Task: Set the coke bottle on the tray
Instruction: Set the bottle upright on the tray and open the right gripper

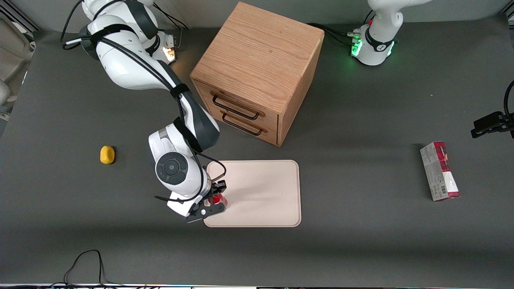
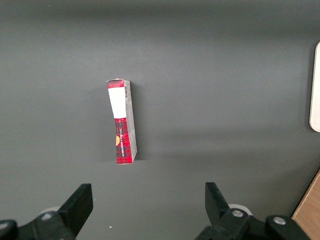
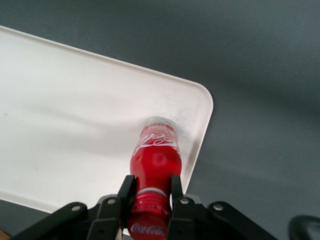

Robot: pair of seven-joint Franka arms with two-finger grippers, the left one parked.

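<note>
The coke bottle (image 3: pixel 155 160) is slim and red, with white script and a red cap. My right gripper (image 3: pixel 151 192) is shut on its neck, just below the cap. The bottle hangs upright with its base over the cream tray (image 3: pixel 75 125), close to a rounded corner. Whether the base touches the tray I cannot tell. In the front view the gripper (image 1: pixel 217 199) is above the tray (image 1: pixel 265 192), at the near corner toward the working arm's end. Only a bit of the red bottle (image 1: pixel 220 199) shows under the hand there.
A wooden drawer cabinet (image 1: pixel 257 72) stands farther from the front camera than the tray. A small yellow object (image 1: pixel 107 155) lies toward the working arm's end. A red-and-grey carton (image 1: pixel 439 171) (image 2: pixel 122 122) lies toward the parked arm's end.
</note>
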